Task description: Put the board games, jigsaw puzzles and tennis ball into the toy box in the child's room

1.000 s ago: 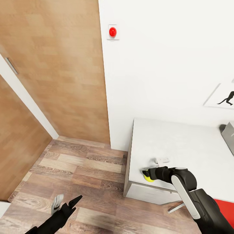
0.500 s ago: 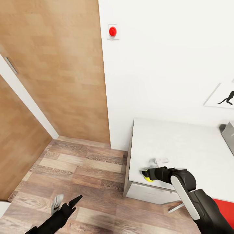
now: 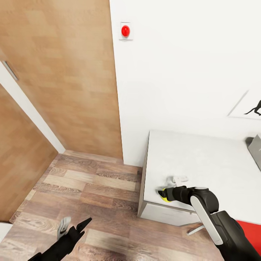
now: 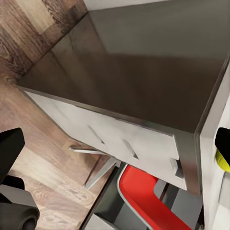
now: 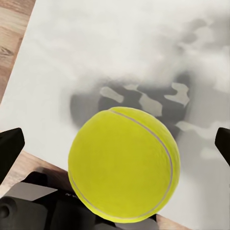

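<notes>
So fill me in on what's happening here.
The right gripper is at the tennis ball near the front corner of the table, its fingers on either side of it; whether it grips yet is unclear. The left gripper hangs open over the floor, holding nothing. The toy box sits at the table's far end.

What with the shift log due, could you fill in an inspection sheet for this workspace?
Surface: table, pale top, mostly bare.
Job's things: tennis ball near the table's front corner.
Clutter: none seen beside the ball.
Grippers: right hand open, fingers either side of the ball, apart from it; left hand open over the floor.
Cables: nothing seen.
Surroundings: wooden door, red wall button, red chair.
</notes>
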Available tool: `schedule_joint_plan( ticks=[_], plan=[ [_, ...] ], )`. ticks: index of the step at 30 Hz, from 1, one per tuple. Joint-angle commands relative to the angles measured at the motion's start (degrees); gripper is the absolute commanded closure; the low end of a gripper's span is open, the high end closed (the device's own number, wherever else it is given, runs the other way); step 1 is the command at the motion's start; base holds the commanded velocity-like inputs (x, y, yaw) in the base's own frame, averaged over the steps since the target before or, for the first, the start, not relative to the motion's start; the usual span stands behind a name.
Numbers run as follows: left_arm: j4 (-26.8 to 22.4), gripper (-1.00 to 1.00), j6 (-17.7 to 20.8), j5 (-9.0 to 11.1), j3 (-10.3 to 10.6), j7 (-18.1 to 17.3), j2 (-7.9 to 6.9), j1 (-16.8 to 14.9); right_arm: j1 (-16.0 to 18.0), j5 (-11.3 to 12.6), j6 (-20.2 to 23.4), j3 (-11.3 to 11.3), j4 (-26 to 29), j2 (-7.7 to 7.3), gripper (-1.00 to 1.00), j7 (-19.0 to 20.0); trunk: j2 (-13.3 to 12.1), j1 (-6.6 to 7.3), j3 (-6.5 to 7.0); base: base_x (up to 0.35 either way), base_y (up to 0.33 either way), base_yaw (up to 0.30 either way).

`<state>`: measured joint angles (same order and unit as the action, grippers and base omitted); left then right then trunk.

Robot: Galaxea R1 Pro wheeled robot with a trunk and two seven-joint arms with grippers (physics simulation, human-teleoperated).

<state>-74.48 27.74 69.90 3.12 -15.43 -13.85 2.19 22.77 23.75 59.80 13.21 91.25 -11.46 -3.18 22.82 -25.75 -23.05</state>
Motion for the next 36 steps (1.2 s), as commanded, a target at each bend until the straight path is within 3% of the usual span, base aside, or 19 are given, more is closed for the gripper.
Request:
schedule_joint_plan(
  ticks=[1, 13, 36],
  plan=[
    [0.0, -1.0, 0.2, 0.4, 0.0, 0.0, -0.04, 0.0, 0.1, 0.3, 0.2, 0.1, 0.1, -0.05, -1.0, -0.3, 0.1, -0.03, -0.16, 0.0, 0.0, 0.0],
    [0.0, -1.0, 0.2, 0.4, -0.1, 0.0, -0.04, 0.0, 0.0, 0.3, 0.2, 0.1, 0.1, -0.14, -1.0, -0.3, 0.1, -0.03, -0.99, 0.0, 0.0, 0.0],
    [0.0, -1.0, 0.2, 0.4, -0.2, 0.0, -0.04, 0.0, -0.1, 0.3, 0.2, 0.2, 0.2, -0.15, -1.0, -0.3, 0.1, -0.03, -1.16, 0.0, 0.0, 0.0]
  ],
)
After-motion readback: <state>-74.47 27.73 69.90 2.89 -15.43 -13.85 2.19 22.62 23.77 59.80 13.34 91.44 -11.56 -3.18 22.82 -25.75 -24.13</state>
